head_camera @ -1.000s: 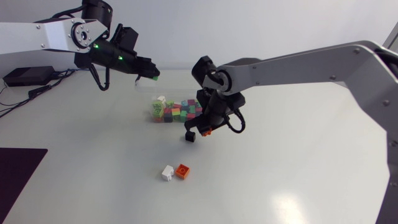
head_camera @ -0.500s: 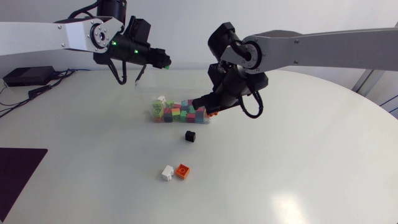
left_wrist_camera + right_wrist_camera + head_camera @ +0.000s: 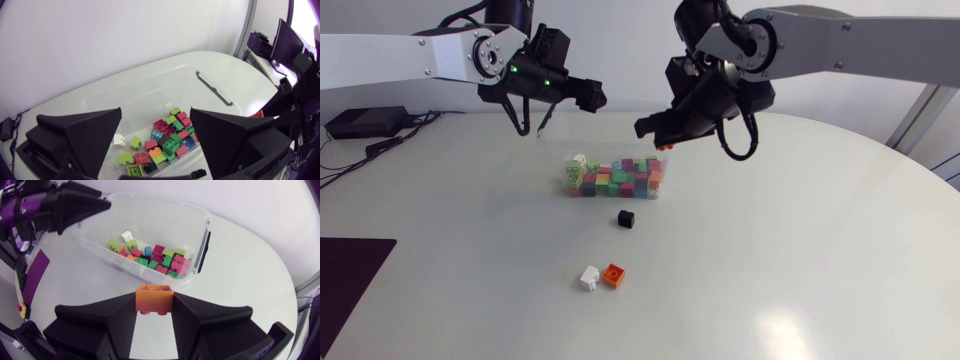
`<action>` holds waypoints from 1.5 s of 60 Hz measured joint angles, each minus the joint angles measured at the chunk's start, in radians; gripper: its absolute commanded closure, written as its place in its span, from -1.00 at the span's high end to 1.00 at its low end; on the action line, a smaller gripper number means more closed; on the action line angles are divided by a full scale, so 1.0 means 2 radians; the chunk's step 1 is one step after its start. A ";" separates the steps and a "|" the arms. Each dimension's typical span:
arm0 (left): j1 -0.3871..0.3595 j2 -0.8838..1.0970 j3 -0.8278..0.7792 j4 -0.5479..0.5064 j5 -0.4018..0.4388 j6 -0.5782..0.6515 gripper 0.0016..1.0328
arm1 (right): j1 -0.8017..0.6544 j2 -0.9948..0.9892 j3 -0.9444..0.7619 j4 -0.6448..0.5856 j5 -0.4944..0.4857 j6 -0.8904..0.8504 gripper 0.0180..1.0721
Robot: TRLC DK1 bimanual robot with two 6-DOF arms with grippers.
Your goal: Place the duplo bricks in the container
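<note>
Left pincer: fingers spread wide and empty, poised above the far-left side of the clear container. The container stands mid-bench and already holds a dense heap of coloured duplo bricks, so the larger part of the task appears done. On the bench in front of it, three pieces lie outside: a white brick touching an orange-red brick, and a black brick just beside the container's front wall. Right pincer: pinching an orange brick from both sides, raised near the container's right end, not yet released. Judged outstanding: this drop, then the three loose bricks.
</note>
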 measured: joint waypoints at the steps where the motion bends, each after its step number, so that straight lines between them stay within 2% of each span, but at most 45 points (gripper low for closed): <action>1: 0.001 -0.001 -0.001 -0.003 0.000 0.000 0.91 | 0.000 0.000 0.003 0.002 0.000 0.000 -0.47; 34: 0.007 -0.148 -0.151 -0.055 0.011 0.078 0.91 | 0.000 0.053 0.111 0.025 0.000 0.000 -0.47; 52: 0.007 -0.180 -0.214 -0.089 0.029 0.120 0.91 | 0.001 0.088 0.149 0.037 0.002 0.000 -0.47; 76: -0.008 -0.194 -0.270 -0.117 0.038 0.163 0.91 | 0.004 0.116 0.151 0.100 0.013 -0.006 -0.43; 77: -0.008 -0.194 -0.270 -0.118 0.038 0.166 0.91 | 0.005 0.117 0.151 0.101 0.013 -0.009 -0.41; 82: -0.009 -0.195 -0.275 -0.123 0.038 0.172 0.91 | 0.007 0.125 0.157 0.102 0.015 -0.014 0.00; 86: -0.009 -0.196 -0.278 -0.124 0.039 0.174 0.91 | 0.008 0.133 0.167 0.102 0.022 -0.017 0.56; 90: -0.009 -0.197 -0.283 -0.125 0.040 0.176 0.91 | 0.008 0.143 0.181 0.098 0.027 -0.019 0.86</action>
